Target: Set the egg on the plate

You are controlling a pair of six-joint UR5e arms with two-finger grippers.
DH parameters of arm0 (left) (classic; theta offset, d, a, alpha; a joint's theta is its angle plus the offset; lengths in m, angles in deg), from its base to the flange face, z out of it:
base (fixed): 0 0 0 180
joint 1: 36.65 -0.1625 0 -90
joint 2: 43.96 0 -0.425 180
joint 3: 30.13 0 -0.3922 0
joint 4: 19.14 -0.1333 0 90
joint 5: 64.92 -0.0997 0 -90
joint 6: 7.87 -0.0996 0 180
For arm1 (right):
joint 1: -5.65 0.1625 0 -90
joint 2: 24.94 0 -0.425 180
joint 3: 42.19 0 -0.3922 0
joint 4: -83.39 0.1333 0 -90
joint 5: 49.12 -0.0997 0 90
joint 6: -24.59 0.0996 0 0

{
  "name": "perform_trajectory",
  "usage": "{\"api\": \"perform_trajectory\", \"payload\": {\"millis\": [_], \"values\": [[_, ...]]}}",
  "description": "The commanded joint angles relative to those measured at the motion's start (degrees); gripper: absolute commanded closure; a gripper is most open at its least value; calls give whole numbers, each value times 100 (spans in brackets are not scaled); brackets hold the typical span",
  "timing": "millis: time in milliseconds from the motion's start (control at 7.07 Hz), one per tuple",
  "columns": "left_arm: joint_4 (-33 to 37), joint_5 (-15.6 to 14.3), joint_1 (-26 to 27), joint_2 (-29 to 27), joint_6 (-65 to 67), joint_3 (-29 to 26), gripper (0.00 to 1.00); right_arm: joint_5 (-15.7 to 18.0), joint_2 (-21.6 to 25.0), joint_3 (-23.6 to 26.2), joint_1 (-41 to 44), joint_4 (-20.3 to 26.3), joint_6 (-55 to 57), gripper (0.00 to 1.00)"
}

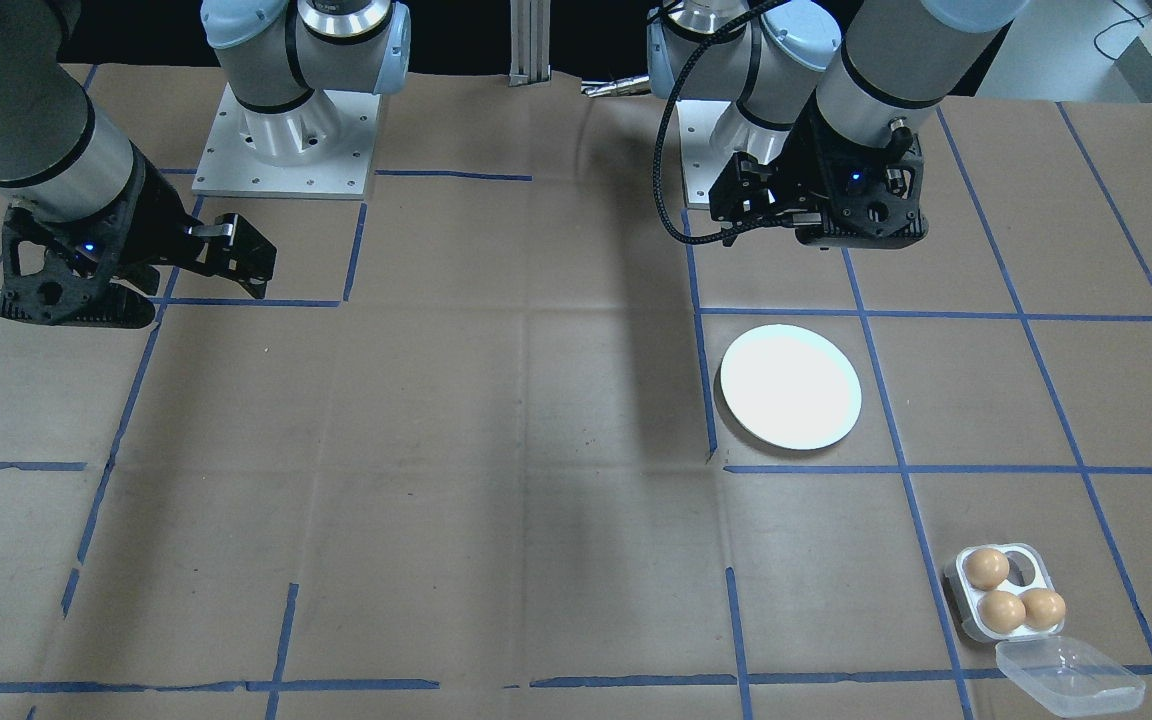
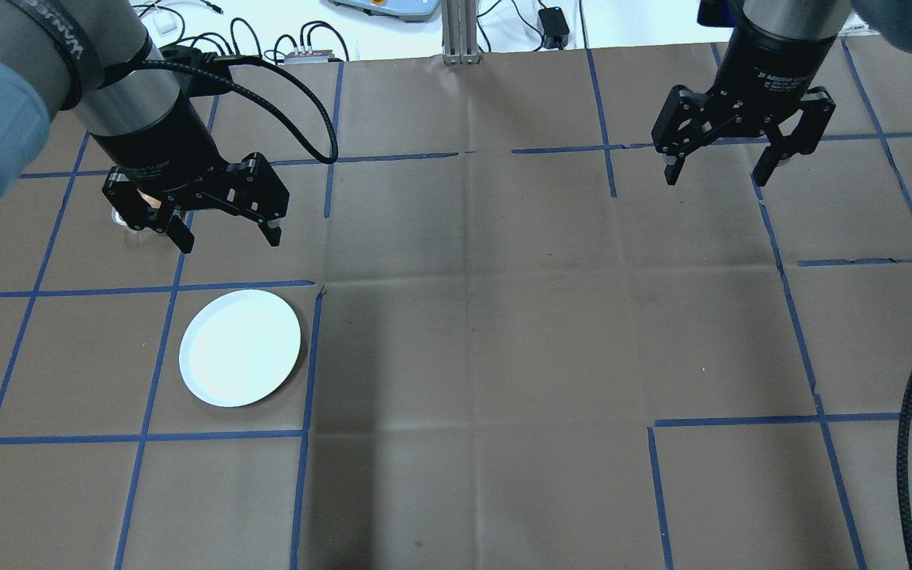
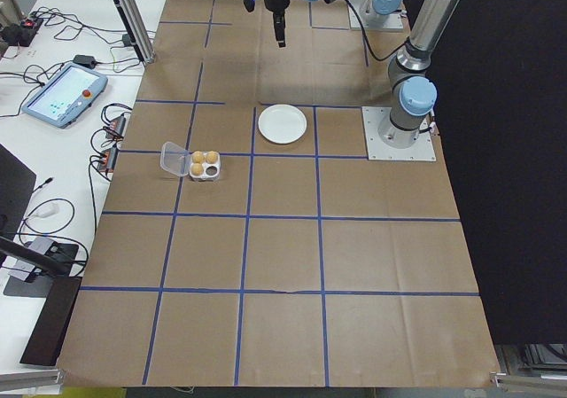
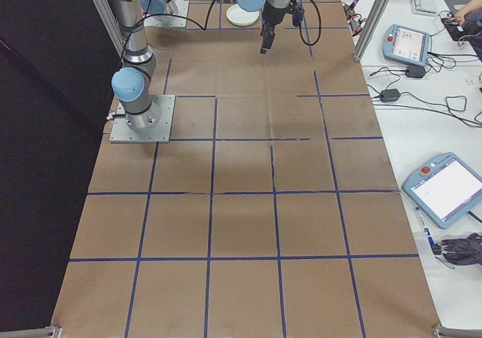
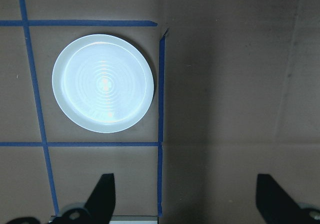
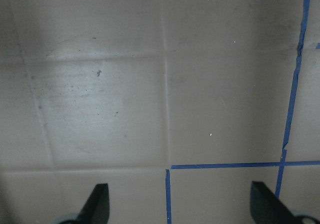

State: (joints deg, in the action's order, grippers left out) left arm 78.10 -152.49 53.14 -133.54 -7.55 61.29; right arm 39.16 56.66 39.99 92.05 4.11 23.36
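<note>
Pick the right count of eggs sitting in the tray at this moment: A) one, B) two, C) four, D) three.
D: the front-facing view shows three brown eggs in the tray, with one cup empty; the plate is bare.

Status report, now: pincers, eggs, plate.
Left pincer and right pincer open, empty. Plate bare. Three eggs in open egg tray. Nothing in the way.
</note>
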Motion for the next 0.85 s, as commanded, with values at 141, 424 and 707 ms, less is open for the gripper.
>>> {"api": "perform_trajectory", "payload": {"millis": [141, 424, 707], "values": [[-12, -24, -14, 55, -14, 7, 0, -3, 4, 0, 0, 0, 0, 0], [-21, -24, -14, 64, -5, -2, 0, -3, 4, 0, 0, 0, 0, 0], [-12, 37, -32, 99, -14, 7, 0, -3, 4, 0, 0, 0, 0, 0]]}}
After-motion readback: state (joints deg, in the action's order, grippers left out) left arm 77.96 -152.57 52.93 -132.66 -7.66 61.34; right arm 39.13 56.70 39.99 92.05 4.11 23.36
